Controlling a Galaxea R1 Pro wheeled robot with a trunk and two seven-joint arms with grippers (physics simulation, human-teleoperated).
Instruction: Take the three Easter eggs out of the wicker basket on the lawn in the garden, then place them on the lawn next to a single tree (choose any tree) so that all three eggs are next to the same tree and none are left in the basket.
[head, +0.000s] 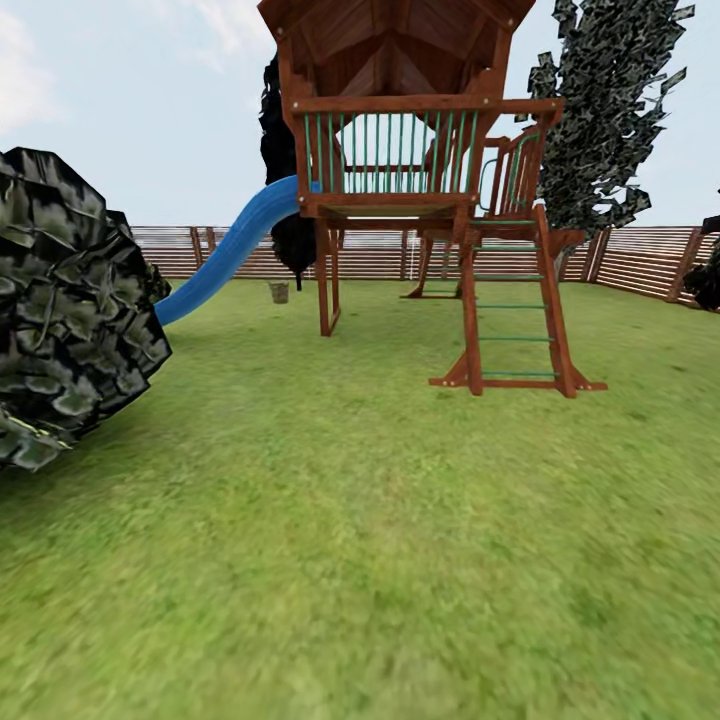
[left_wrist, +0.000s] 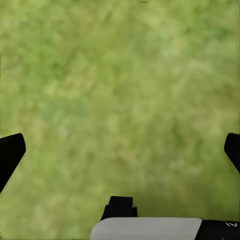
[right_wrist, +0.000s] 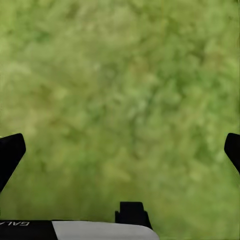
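The lawn (head: 380, 520) is a big stretch of green grass with some lighter patches. A wooden play tower (head: 420, 190) stands on it, with the feet of its ladder (head: 515, 320) planted in the grass. A blue slide (head: 225, 255) comes down from the tower toward the grass. The wicker basket (head: 279, 292) sits on the lawn near the tower's legs, close to the slide. It looks very small, too far off to see inside.
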